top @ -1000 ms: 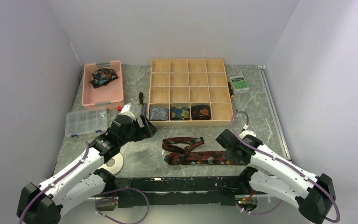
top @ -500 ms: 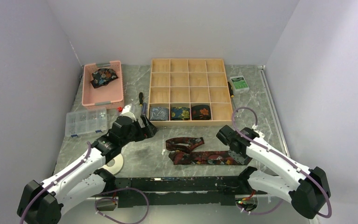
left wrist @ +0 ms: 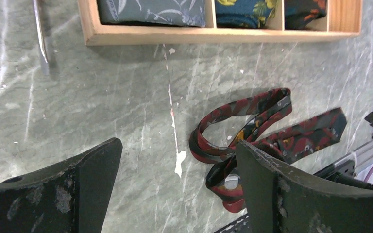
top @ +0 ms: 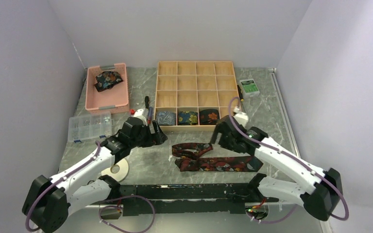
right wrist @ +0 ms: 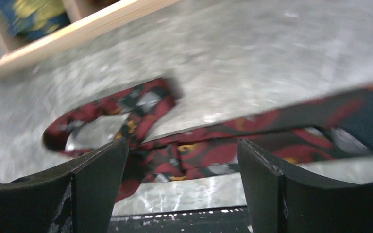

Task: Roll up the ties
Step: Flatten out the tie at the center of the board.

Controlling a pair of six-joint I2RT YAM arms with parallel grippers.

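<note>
- Tabletop (top: 277, 121): grey marbled surface. Nearest the arm bases, a flat white ring (top: 116, 170) lies beside the left arm.
- Unrolled tie (top: 209, 163): dark maroon/black with a red floral print, flat on the tabletop between the two arms. Its left end is folded back into a loose loop and the rest runs right as a strip. It lies in front of the wooden grid box (top: 195, 125), apart from it.
- Right gripper (top: 218, 137): jaws spread wide, holding nothing. It sits above the tie, near the loop end. The right wrist view is blurred. It shows the tie (right wrist: 223, 145) across the gap between the fingers (right wrist: 97, 170), with no finger pressing on it that I can tell.
- Left gripper (top: 155, 134): jaws spread wide, empty, over bare tabletop just off the near-left corner of the grid box. In the left wrist view the tie (left wrist: 252, 121) lies beyond the right-hand finger, untouched.
- Grid box: the nearest row holds three rolled ties in its three left compartments: grey-blue (top: 165, 117), dark blue floral (top: 187, 117) and black with red-orange (top: 209, 116).
- Clear compartment case (top: 90, 127): left of the left gripper. Contents too small to tell.
- Screwdriver (top: 147, 103): lies along the grid box's left side.
- Pink bin (top: 107, 108): far left, holding one bundled dark floral tie (top: 108, 80) at its far end.
- Small green-and-white box (top: 248, 87): by the grid box's far-right side.
</note>
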